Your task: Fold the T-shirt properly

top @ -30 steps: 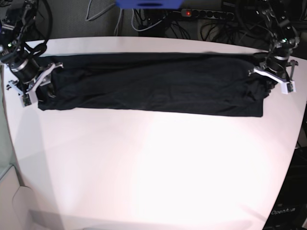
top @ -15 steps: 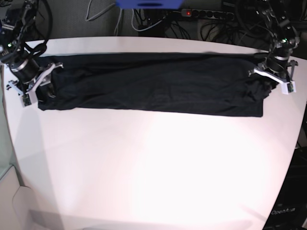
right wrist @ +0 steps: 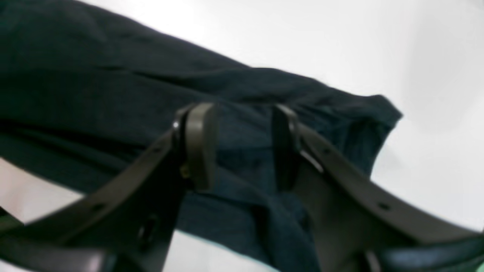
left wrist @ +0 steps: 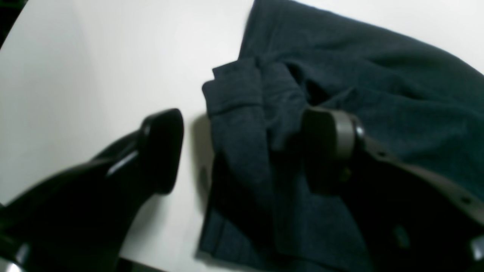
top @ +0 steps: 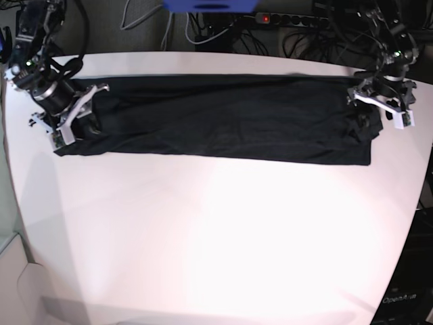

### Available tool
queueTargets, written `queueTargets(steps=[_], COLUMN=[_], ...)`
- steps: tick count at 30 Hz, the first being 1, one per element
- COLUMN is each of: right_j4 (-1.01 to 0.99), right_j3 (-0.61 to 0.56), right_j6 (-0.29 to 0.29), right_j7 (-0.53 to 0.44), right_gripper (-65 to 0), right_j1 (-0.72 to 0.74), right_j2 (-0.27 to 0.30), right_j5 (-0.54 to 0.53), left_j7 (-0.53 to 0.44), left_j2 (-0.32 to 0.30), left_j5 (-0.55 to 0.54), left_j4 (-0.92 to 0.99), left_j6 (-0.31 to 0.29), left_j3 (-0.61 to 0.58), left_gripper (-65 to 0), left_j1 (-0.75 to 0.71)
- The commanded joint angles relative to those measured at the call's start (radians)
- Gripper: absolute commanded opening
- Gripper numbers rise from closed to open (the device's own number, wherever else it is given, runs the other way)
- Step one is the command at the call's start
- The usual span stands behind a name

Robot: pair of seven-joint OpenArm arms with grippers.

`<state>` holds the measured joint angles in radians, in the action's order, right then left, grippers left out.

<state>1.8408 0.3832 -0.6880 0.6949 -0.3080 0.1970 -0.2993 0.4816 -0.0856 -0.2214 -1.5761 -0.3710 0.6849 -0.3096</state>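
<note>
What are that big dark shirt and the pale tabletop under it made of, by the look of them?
The dark navy T-shirt looks like soft matte knit cotton or similar: fuzzy surface, limp folds, bunched edge. The white table seems a hard, smooth laminate or painted board with a slight sheen, since light glares off it; which exactly is unclear.

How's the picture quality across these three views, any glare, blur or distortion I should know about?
Base view: strong glare washes out the table, its edges bow from lens distortion, and the T-shirt is nearly featureless black. Left wrist view: soft focus, the near left gripper is blurred and dark. Right wrist view: the right gripper and the cloth are blurred, the table overexposed.
</note>
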Motion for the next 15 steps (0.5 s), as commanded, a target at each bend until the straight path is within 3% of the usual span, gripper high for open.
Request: queueTargets(steps=[1,15], right_j4=[0.015,0.015], right_j3=[0.009,0.010], right_j6=[-0.010,-0.010], right_j7=[-0.025,-0.024], right_gripper=[-39.1,-39.1], right_j1=[0.007,0.007], right_j2=[0.015,0.035], right_j5=[-0.013,-0.013], left_j7=[-0.024,-0.022], left_j2=[-0.012,-0.018], left_j5=[-0.005,-0.003], left_j4=[-0.014,0.187], left_j6=[-0.006,-0.006], left_j3=[0.005,-0.004], left_gripper=[-17.5,-17.8], left_j1=[0.003,0.080])
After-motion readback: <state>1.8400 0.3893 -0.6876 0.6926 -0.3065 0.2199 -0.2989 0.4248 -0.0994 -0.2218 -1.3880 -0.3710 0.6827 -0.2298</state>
